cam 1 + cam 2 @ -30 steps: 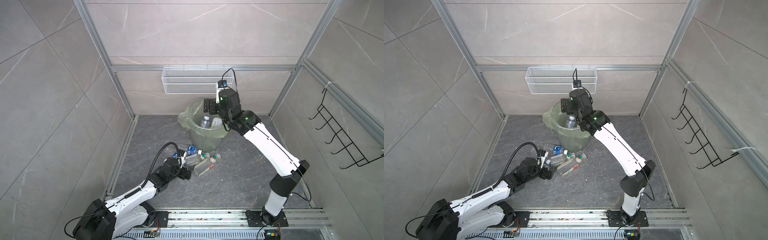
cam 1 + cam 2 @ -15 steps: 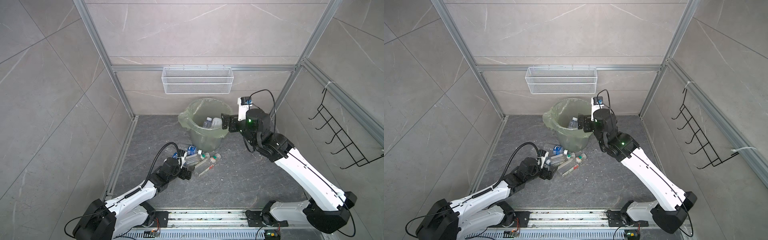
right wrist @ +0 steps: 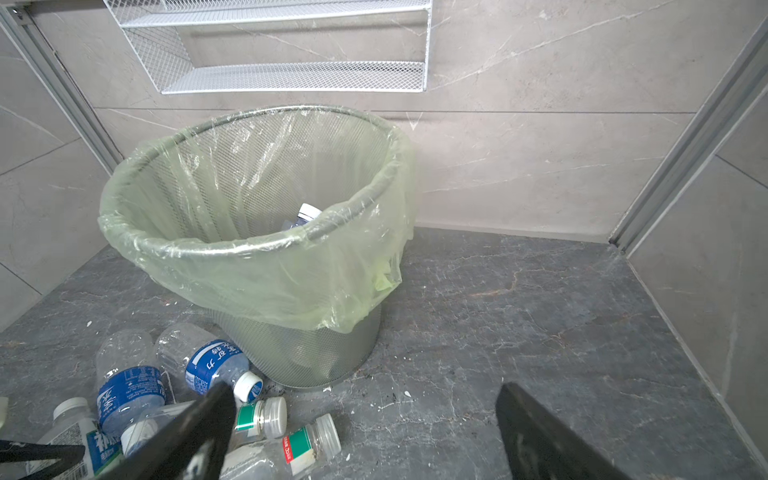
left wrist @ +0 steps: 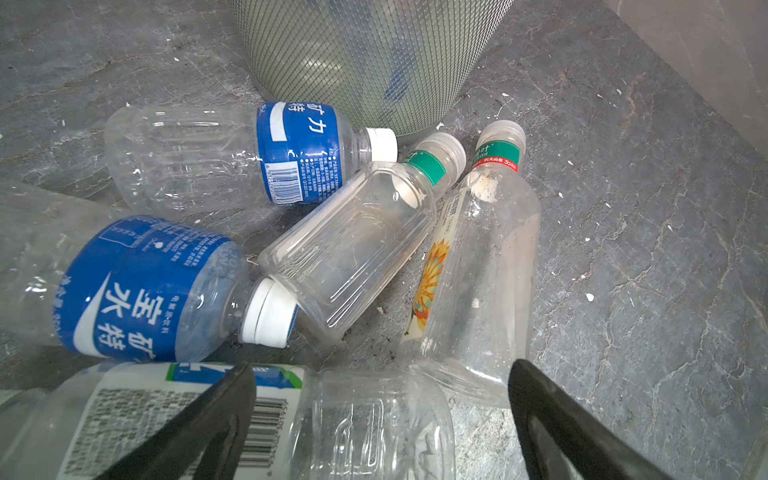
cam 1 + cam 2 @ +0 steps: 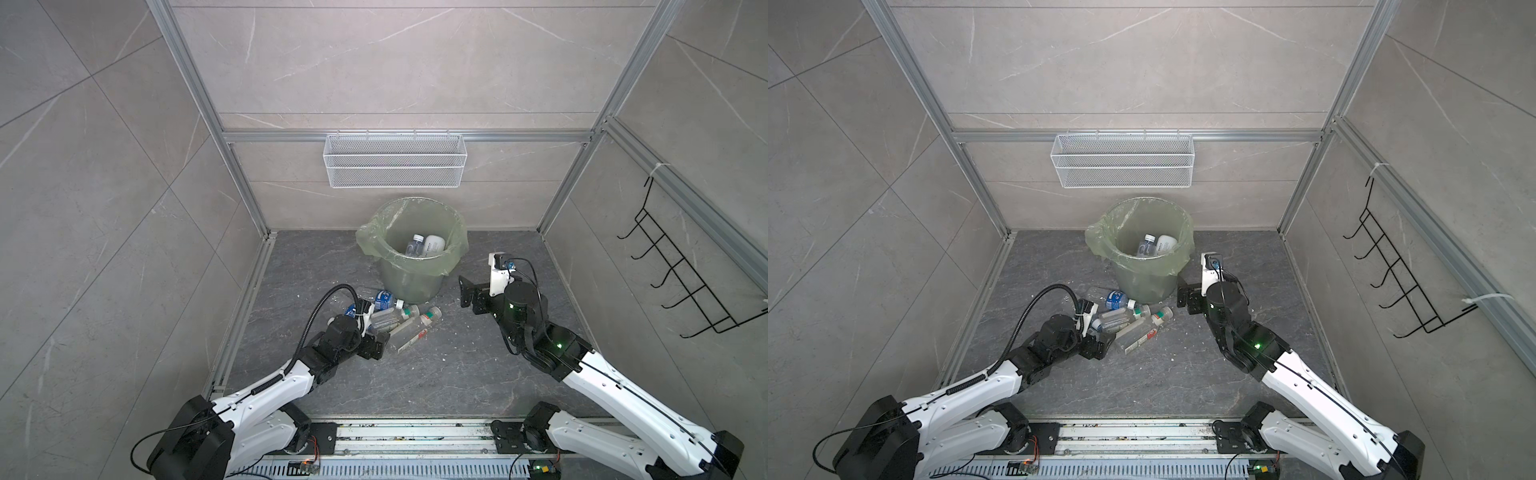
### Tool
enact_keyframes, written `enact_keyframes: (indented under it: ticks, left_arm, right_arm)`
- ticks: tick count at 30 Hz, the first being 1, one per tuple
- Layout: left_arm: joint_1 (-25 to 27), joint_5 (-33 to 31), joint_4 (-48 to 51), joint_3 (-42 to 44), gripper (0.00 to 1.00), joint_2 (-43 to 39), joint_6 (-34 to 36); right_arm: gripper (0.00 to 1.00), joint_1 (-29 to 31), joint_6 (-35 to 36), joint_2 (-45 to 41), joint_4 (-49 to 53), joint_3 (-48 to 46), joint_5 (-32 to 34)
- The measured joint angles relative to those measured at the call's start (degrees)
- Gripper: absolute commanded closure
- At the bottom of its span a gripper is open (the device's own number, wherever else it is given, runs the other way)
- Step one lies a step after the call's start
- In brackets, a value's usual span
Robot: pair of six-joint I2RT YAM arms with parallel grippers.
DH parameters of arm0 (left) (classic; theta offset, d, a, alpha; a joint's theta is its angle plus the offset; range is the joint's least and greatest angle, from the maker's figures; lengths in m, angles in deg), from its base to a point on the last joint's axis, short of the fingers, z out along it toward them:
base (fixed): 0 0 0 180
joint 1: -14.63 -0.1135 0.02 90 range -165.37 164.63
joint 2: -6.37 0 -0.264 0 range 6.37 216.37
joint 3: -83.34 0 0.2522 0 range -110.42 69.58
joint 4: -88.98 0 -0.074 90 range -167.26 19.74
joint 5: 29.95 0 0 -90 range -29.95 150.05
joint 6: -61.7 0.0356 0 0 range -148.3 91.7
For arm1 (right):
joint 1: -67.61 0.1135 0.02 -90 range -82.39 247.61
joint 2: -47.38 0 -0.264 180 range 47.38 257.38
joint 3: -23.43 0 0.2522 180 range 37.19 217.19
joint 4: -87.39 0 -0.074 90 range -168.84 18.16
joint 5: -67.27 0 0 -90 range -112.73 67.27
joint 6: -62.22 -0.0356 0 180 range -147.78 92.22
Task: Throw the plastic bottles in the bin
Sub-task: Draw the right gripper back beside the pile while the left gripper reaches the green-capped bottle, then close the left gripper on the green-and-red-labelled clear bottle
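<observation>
Several small clear plastic bottles (image 5: 390, 322) lie heaped on the dark grey stone-look floor (image 5: 457, 374), just in front of the round mesh bin lined with a translucent light green bag (image 5: 409, 270).

Both top views look down into the bin, where a clear white-capped bottle (image 5: 414, 246) and an opaque white bottle (image 5: 434, 244) lie side by side. The right wrist view catches only the white cap over the rim.

The left wrist view gives the labels most clearly:
- a blue-labelled bottle (image 4: 232, 158) by the bin's base
- a second blue-labelled bottle (image 4: 137, 286)
- a square clear bottle with a green neck band (image 4: 353, 249)
- a tall flower-printed bottle (image 4: 478, 270)
- a white-labelled bottle (image 4: 166, 411)

The left gripper (image 4: 382, 368) is low over the heap. Its jaws are spread wide to either side of the white-labelled bottle's clear end and are not closed on it. The right gripper (image 5: 468, 296) hangs beside the bin, jaws wide, holding nothing.

A white wire mesh basket (image 5: 394, 166) hangs on the back wall above the bin. A black wire hook rack (image 5: 685, 282) on the side wall shows only in the top views.
</observation>
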Motion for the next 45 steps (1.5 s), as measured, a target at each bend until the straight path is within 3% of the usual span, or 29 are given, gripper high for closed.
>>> enact_keyframes:
  ticks: [9, 17, 27, 45]
  left_arm:
    - [0.0, -0.1, -0.8, 0.0, 0.03, 1.5, 0.0]
    - [0.1, -0.1, -0.9, -0.1, 0.03, 2.0, 0.0]
    - [5.1, -0.2, 1.5, -8.4, 0.03, 5.1, 2.1]
    - [13.1, -0.9, 7.4, -20.3, 0.04, 21.2, 7.9]
  right_arm:
    - [0.03, 0.0, -3.6, -9.1, -5.1, -17.2, -0.9]
    - [0.02, 0.0, -6.6, -12.7, -6.9, -24.1, 0.1]
    - [0.00, 0.0, -8.3, -8.5, -8.0, -24.6, 1.1]
    - [0.00, 0.0, -10.4, -9.0, -7.4, -24.2, 3.0]
